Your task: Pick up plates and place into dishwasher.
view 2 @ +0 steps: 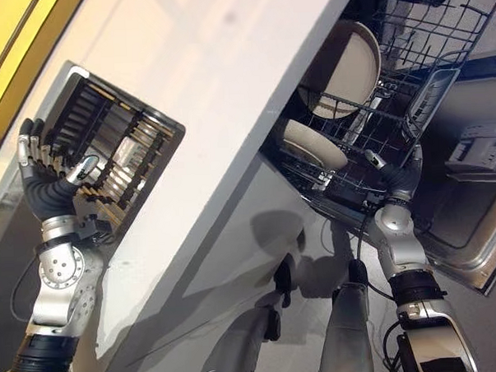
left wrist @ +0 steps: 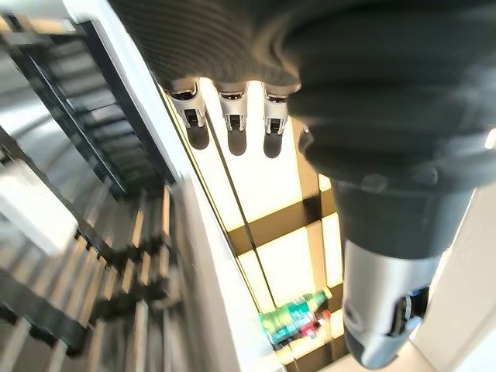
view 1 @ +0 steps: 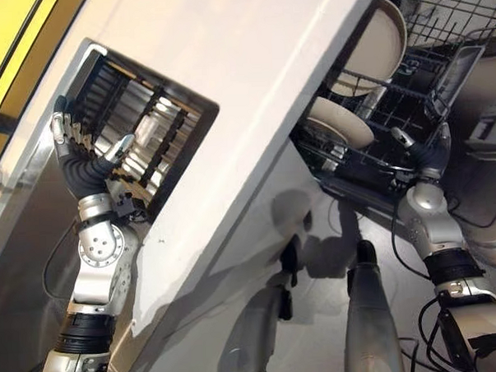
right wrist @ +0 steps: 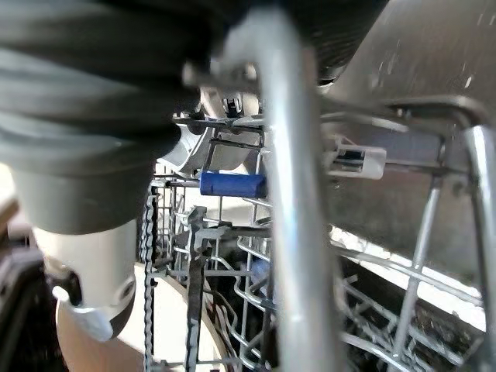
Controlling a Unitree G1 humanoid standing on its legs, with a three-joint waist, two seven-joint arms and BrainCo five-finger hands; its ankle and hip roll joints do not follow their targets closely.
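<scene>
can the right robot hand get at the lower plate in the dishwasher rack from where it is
Probably yes. The right robot hand is at the rack's front edge, the lower plate stands just inside, and only thin rack wires lie between them.

Plates [view 1: 337, 121] in dishwasher rack [view 1: 440, 70]

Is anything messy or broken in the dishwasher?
Nothing looks broken or spilled. Two plates, one above the other, stand in the rack. The right hand is at the rack's edge. The left hand is up by the drying rack in the sink, holding nothing.
</scene>
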